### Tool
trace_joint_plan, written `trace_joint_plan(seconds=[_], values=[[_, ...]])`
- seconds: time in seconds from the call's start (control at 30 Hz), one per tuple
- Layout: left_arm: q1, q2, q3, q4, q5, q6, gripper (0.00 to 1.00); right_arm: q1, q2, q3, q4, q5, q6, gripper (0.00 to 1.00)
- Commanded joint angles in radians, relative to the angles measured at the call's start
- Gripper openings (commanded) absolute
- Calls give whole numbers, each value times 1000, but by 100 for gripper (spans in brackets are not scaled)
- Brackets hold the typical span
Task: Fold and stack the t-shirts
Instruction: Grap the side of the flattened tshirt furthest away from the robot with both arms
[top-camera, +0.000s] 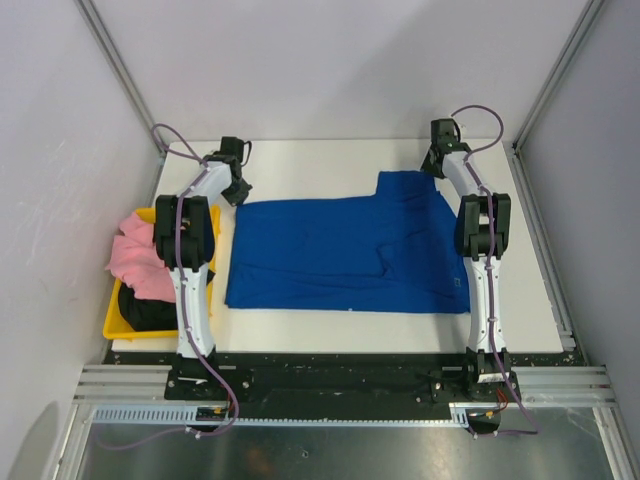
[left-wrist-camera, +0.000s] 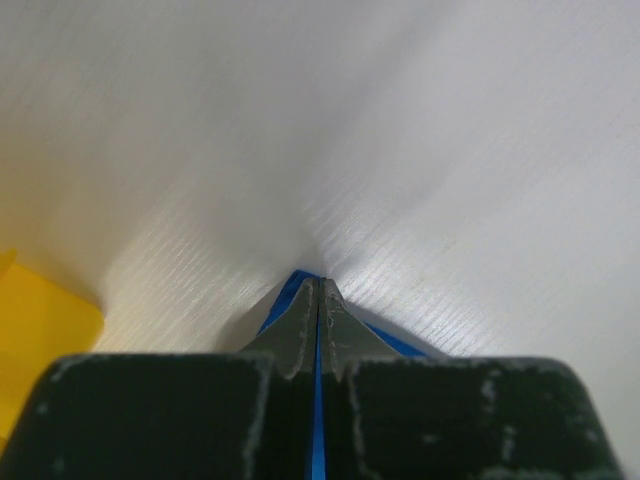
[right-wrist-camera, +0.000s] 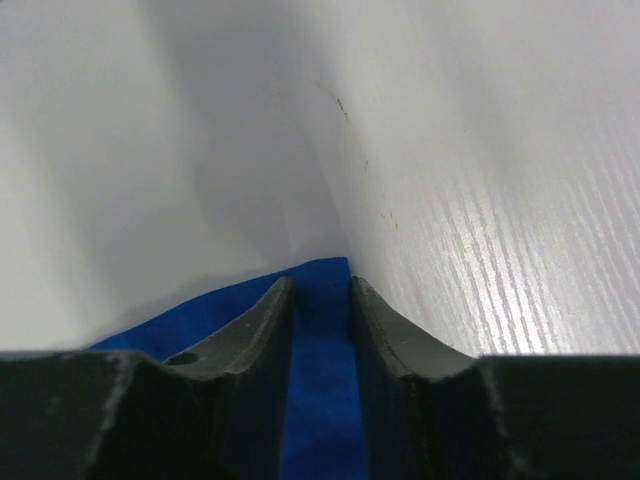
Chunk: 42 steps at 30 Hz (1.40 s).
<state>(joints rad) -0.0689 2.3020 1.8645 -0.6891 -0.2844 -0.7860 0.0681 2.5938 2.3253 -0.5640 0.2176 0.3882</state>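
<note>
The royal-blue t-shirt (top-camera: 345, 255), limp and light, is spread flat just right of the yellow bin (top-camera: 112, 325). It is judged best taken at 2 far corners: 1 is pinched in the clenched left gripper (left-wrist-camera: 318, 292), 1 is straddled by the parted right gripper (right-wrist-camera: 322, 295).

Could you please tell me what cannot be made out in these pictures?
Black t-shirt, top view: mostly hidden behind the left arm and pink t-shirt in the yellow bin.
Right hand, right wrist view: blue t-shirt lies between its fingers; whether gripped is unclear.
Left hand, left wrist view: its body hides most pinched cloth.
</note>
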Motion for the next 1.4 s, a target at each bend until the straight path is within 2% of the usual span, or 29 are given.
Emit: trace_joint_plan(seconds=[0.0, 0.17, 0.27, 0.6, 1.0, 1.37], values=[[6, -6, -1, 0, 11, -13, 0, 0, 15, 20, 9, -16, 20, 28], [5, -6, 4, 0, 17, -9, 0, -3, 9, 18, 11, -36, 33, 8], [5, -4, 10, 1, 23, -6, 0, -5, -3, 19, 23, -53, 37, 1], [5, -15, 77, 16, 46, 29, 0, -22, -108, -41, 107, -98, 58, 0], [5, -42, 85, 29, 49, 59, 0, -39, -229, -133, 173, -151, 70, 0], [6, -86, 68, 35, 46, 81, 0, -43, -376, -304, 211, -179, 62, 0]])
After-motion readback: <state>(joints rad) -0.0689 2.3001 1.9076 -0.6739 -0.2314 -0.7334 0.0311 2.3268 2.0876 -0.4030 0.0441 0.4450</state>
